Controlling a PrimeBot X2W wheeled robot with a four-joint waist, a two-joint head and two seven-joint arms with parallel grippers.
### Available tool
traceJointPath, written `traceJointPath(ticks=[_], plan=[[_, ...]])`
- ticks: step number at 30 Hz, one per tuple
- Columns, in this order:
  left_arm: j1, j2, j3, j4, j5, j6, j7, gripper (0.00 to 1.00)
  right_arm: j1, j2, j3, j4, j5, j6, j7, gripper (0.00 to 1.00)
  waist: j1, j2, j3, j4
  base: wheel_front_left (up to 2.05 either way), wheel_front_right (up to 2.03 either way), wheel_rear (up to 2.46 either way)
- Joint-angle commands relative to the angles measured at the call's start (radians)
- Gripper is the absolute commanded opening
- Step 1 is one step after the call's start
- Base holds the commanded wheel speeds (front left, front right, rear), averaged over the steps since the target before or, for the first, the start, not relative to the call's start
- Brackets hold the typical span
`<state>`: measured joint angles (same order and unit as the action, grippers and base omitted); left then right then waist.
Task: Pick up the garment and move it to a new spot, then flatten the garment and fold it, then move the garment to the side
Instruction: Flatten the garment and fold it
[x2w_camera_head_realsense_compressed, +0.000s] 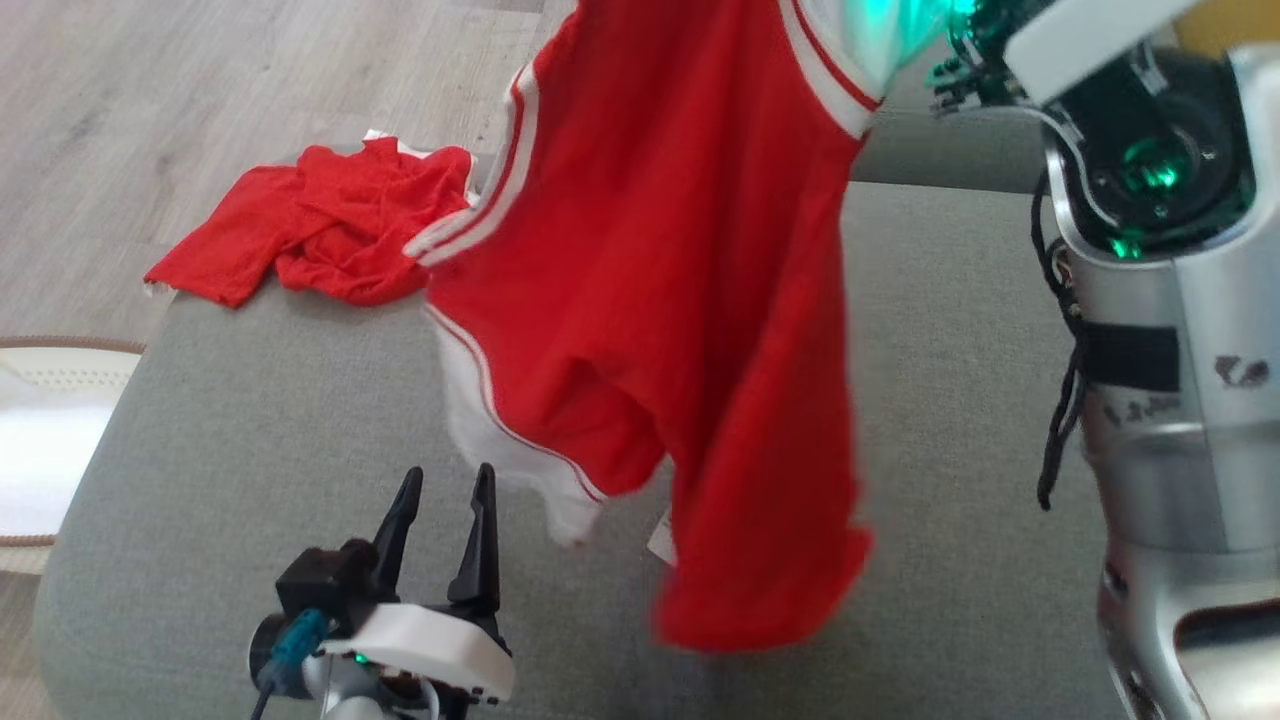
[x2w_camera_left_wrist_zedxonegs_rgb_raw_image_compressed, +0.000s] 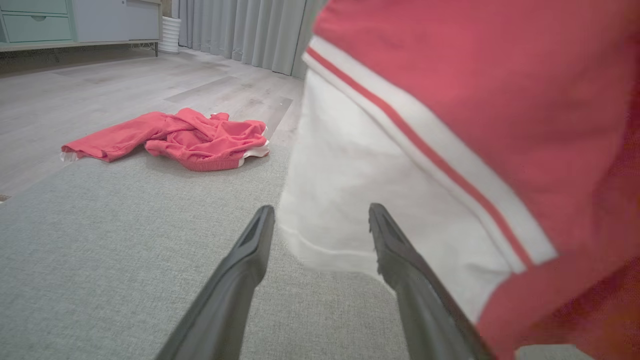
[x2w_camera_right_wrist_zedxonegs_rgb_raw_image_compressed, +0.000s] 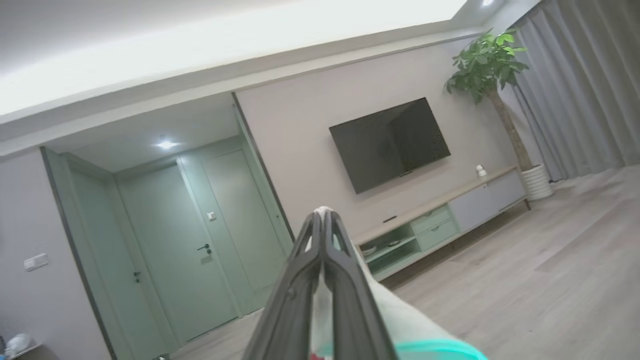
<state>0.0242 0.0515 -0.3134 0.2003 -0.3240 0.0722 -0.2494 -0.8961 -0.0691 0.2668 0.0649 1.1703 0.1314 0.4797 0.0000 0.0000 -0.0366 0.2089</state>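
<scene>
A red garment (x2w_camera_head_realsense_compressed: 660, 300) with white striped trim hangs in the air over the grey couch seat (x2w_camera_head_realsense_compressed: 250, 420), held from above at the top right. In the right wrist view my right gripper (x2w_camera_right_wrist_zedxonegs_rgb_raw_image_compressed: 323, 216) is shut on a white edge of that garment (x2w_camera_right_wrist_zedxonegs_rgb_raw_image_compressed: 320, 310) and points up into the room. My left gripper (x2w_camera_head_realsense_compressed: 440, 500) stands open low at the front of the seat, just left of the hanging white sleeve (x2w_camera_head_realsense_compressed: 500, 440). From the left wrist, the open left gripper (x2w_camera_left_wrist_zedxonegs_rgb_raw_image_compressed: 320, 220) has the sleeve (x2w_camera_left_wrist_zedxonegs_rgb_raw_image_compressed: 360, 200) hanging right behind its tips, apart from them.
A second red garment (x2w_camera_head_realsense_compressed: 320, 225) lies crumpled at the seat's far left corner, also seen as a red heap (x2w_camera_left_wrist_zedxonegs_rgb_raw_image_compressed: 180, 137). My right arm's silver casing (x2w_camera_head_realsense_compressed: 1170, 330) fills the right side. Wooden floor (x2w_camera_head_realsense_compressed: 150, 80) lies beyond the seat; a pale rug edge (x2w_camera_head_realsense_compressed: 50, 440) at left.
</scene>
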Motion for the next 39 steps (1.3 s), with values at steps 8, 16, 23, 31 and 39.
traceJointPath(ticks=[8,16,23,31,39], plan=[[-0.045,-0.001,0.037,-0.044,0.0,0.012,-0.012,1.0,0.085,0.019,-0.128,0.123,-0.189,-0.001,0.026,0.0,0.0,0.0,0.022,-0.02,0.0,0.0,0.0],[-0.052,-0.001,0.052,-0.045,0.009,0.004,-0.012,1.0,0.241,0.019,-0.334,0.185,-0.382,-0.001,0.04,0.0,0.0,0.0,0.05,-0.063,0.0,0.0,0.0],[-0.065,-0.001,0.062,-0.048,0.016,-0.001,-0.012,1.0,0.354,0.019,-0.565,0.229,-0.48,-0.001,0.024,0.0,0.0,0.0,0.081,-0.107,0.0,0.0,0.0],[-0.089,-0.001,0.065,-0.038,0.03,-0.016,-0.012,1.0,0.427,0.019,-0.708,0.35,-0.575,-0.001,-0.032,0.0,0.0,0.0,0.117,-0.157,0.0,0.0,0.0],[-0.107,-0.001,0.067,-0.018,0.04,-0.029,-0.012,1.0,0.443,0.019,-0.732,0.48,-0.696,-0.001,-0.14,0.2,0.0,0.0,0.129,-0.18,0.0,0.0,0.0]])
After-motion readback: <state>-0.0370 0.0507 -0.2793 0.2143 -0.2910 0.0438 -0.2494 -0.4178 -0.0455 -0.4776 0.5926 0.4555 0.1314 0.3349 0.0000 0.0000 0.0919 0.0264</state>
